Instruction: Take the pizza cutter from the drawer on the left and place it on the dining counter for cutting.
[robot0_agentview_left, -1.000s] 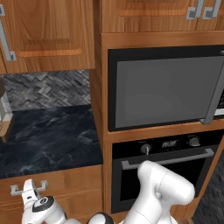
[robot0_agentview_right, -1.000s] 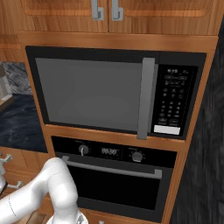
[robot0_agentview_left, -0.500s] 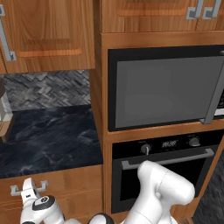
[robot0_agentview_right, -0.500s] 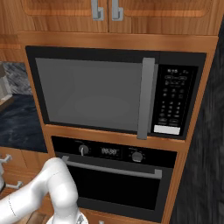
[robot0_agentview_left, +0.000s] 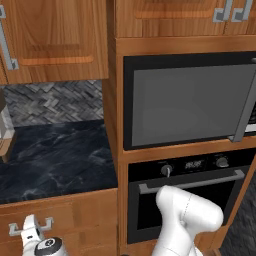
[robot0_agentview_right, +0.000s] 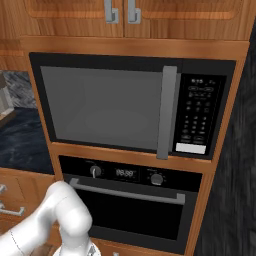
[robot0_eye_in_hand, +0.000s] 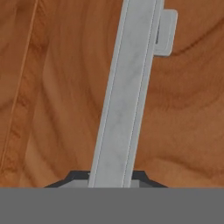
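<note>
Fingers (robot0_eye_in_hand: 114, 183): closed on the silver bar handle (robot0_eye_in_hand: 127, 92), one dark tip on each side of the bar at the bottom of the hand view; in the left base view, white hand low at the left, pressed against the handle (robot0_agentview_left: 30, 227).
Handle: squared silver bar, running slantwise across the hand view; one mounting post (robot0_eye_in_hand: 165, 33) near the top, fixed to the wood.
Drawer (robot0_agentview_left: 65, 220): medium-brown wooden front just under the edge of the desk, pulled slightly out from the cabinet face; wood grain close behind the bar in the hand view.
Pizza cutter: cannot tell where, with the drawer only just starting to open.
Desk (robot0_agentview_left: 55, 160): short black marble top with pale veins, directly above the drawer; grey herringbone backsplash (robot0_agentview_left: 55, 102) behind it.
Object on desk: pale, partly cut off at the left edge of the left base view (robot0_agentview_left: 5, 130); too little visible to name.
Arm: white elbow (robot0_agentview_left: 187, 212) in front of the oven, bending down toward the lower left.
Oven (robot0_agentview_right: 130, 200): black, with a silver bar handle, two knobs and a small display, to the right of the drawer.
Microwave (robot0_agentview_right: 125, 107): black with grey door, vertical handle and keypad on its right side, built in above the oven.
Upper cabinets (robot0_agentview_left: 55, 40): wooden doors with silver handles, above the desk and above the microwave.
Lower drawer fronts (robot0_agentview_right: 10, 197): stacked at the left edge of the right base view, silver handles partly visible.
</note>
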